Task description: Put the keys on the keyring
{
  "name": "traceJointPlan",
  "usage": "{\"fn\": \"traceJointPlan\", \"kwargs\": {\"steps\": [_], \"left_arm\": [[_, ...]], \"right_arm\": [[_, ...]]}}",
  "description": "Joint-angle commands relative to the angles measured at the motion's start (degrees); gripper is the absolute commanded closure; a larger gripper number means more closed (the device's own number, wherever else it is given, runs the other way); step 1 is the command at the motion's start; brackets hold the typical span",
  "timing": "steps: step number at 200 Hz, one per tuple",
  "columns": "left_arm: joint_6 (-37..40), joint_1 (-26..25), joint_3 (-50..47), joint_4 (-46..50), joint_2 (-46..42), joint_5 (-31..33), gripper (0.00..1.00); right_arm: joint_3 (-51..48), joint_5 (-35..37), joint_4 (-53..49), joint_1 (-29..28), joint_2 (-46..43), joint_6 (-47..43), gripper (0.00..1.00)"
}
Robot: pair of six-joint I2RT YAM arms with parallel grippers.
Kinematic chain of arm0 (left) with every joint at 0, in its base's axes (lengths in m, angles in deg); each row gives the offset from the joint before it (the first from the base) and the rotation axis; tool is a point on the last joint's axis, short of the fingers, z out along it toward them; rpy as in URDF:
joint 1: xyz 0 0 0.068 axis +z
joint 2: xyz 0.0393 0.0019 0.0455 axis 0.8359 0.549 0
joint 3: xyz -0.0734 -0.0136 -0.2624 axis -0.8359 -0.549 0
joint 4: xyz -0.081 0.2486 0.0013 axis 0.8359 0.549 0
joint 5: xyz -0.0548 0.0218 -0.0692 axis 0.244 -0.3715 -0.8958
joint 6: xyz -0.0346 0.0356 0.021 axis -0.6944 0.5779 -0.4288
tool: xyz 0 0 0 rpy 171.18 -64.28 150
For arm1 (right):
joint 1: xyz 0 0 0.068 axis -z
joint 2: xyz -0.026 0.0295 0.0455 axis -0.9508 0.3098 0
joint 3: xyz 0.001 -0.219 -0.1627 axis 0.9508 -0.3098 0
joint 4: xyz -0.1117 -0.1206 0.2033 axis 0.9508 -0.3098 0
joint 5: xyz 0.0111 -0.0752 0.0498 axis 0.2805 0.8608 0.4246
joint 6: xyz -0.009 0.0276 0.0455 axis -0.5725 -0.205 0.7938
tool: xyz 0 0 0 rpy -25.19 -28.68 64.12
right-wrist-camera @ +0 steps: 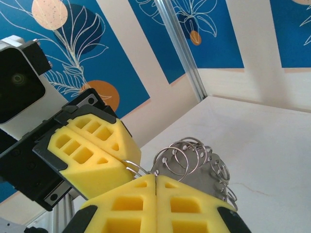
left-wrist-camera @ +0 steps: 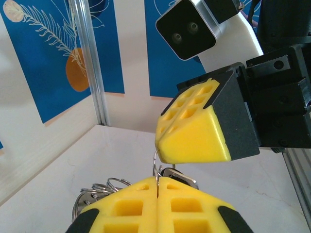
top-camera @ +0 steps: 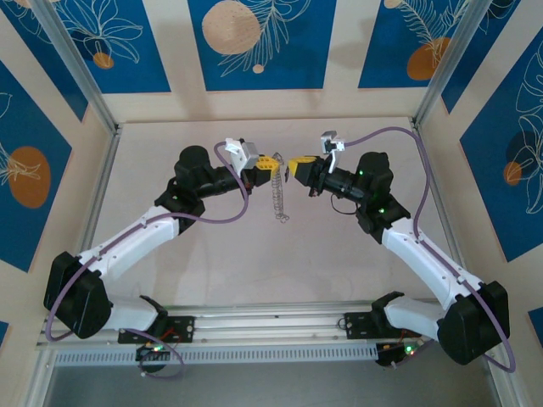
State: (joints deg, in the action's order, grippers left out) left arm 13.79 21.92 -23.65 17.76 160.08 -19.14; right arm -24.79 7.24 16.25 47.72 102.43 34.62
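Note:
Both grippers meet tip to tip above the middle of the table. The keyring [top-camera: 277,199], a floppy silvery strip edged with small wire rings, hangs down from between them. My left gripper [top-camera: 273,164] [left-wrist-camera: 158,180] is shut on a thin wire ring of it, and that wire runs up to the right gripper's yellow fingers [left-wrist-camera: 194,141]. My right gripper [top-camera: 293,164] [right-wrist-camera: 155,178] is shut on the same wire, with the ringed strip [right-wrist-camera: 199,162] behind it and the left gripper's fingers [right-wrist-camera: 92,155] alongside. A small dark piece with a silvery edge [left-wrist-camera: 177,174], apparently the key, shows just behind my left fingertips.
The pale table [top-camera: 212,254] is walled by blue-and-cream panels with aluminium posts at the back corners [top-camera: 110,119] [top-camera: 420,114]. A metal rail [top-camera: 271,326] carries the arm bases along the near edge.

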Motion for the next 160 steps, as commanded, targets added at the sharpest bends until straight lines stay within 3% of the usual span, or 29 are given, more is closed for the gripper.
{"fn": "traceJointPlan", "kwargs": {"steps": [1,25,52,76,92,124,160], "left_arm": [[1.1,-1.0,2.1,-3.3,0.2,-0.9,1.00],[0.4,-1.0,2.1,-4.2,0.5,-0.9,1.00],[-1.3,-1.0,1.7,-6.1,0.6,-0.6,1.00],[-3.4,-1.0,1.4,-7.9,0.7,-0.3,1.00],[-5.3,-1.0,1.1,-9.8,0.9,0.0,1.00],[-10.3,-0.6,0.3,-15.0,1.9,-0.5,1.00],[-22.1,1.4,-0.6,-26.8,4.9,-3.0,1.00]], "right_arm": [[0.1,-3.2,0.6,0.6,1.2,0.9,1.00],[1.8,-7.7,-0.8,0.6,3.1,1.1,1.00],[1.1,-6.8,-2.0,1.8,3.3,1.6,1.00],[-1.8,-6.9,-0.1,5.6,2.8,5.6,0.69],[-3.8,-7.5,1.1,7.7,1.5,7.8,0.59],[-5.4,-6.5,1.1,9.8,-2.3,9.8,0.57],[-3.0,-5.6,3.3,10.3,-4.0,12.8,0.57]]}}
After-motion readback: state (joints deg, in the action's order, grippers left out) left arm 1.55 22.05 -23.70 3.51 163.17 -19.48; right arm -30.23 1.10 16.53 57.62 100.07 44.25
